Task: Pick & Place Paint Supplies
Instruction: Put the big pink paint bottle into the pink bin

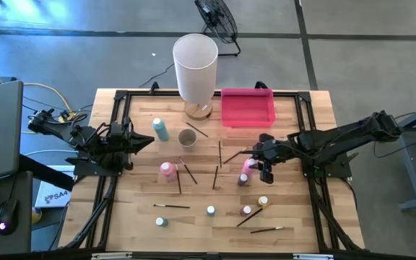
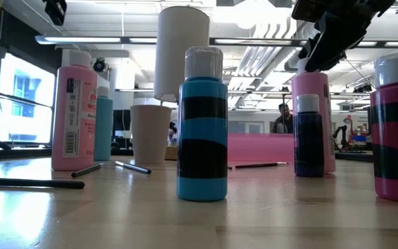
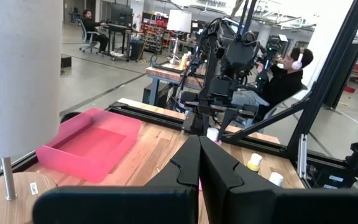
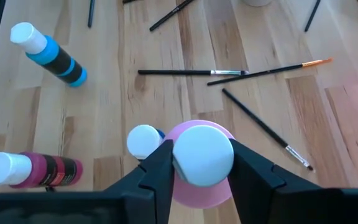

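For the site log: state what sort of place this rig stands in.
Most likely an open robotics lab or workshop. Beyond the wooden table lie a bare concrete floor with a floor fan, further workbenches and seated people, under long ceiling strip lights.

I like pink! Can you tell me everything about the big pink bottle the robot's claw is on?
The pink bottle is tall, round and plastic-looking, with a white cap. It stands upright on the wooden table, in front of the pink tray. The right gripper has a finger on each side of its cap. A tiny white-capped bottle stands right beside it.
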`<act>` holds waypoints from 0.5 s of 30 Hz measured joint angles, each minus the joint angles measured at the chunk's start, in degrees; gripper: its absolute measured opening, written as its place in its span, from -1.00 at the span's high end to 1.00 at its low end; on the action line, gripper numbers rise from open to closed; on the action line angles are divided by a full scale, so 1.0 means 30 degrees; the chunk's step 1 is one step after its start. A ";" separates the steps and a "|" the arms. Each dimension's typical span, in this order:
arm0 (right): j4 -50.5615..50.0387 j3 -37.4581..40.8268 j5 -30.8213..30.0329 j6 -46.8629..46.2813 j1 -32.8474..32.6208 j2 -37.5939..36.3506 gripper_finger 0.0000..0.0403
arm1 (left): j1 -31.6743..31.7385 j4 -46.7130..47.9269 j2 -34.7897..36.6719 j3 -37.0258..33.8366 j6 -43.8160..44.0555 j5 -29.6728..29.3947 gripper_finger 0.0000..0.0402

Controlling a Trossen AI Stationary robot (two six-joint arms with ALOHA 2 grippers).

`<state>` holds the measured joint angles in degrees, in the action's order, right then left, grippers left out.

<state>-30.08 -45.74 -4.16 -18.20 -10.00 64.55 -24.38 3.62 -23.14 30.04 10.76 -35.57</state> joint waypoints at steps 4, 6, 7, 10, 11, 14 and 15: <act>-0.0279 0.0022 -0.0357 -0.0056 0.0183 -0.0568 0.41 | -0.0007 0.0005 0.0000 0.0000 0.0000 0.0000 1.00; -0.0200 0.0022 -0.0516 -0.0054 0.0454 -0.1028 0.41 | -0.0004 0.0005 0.0004 0.0000 0.0000 0.0000 1.00; -0.0154 0.0022 -0.0528 -0.0056 0.0626 -0.1268 0.41 | 0.0000 0.0005 0.0000 0.0000 0.0000 0.0000 1.00; -0.0638 -0.0221 -0.0617 -0.0047 0.1226 -0.1749 0.42 | -0.0007 0.0005 0.0000 0.0000 0.0000 0.0007 1.00; -0.1070 -0.0471 -0.0619 -0.0026 0.1442 -0.1831 0.42 | -0.0007 0.0005 0.0000 0.0000 0.0000 0.0000 1.00; -0.2774 -0.1668 -0.0603 0.0250 0.2115 -0.1885 0.41 | -0.0002 -0.0002 0.0006 0.0000 0.0000 0.0000 1.00; -0.3287 -0.2117 -0.0617 0.0484 0.2357 -0.1885 0.41 | -0.0002 -0.0002 0.0005 0.0000 0.0000 0.0000 1.00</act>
<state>-39.94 -52.09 -6.02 -16.75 -2.93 58.89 -24.39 3.62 -23.12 30.04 10.76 -35.57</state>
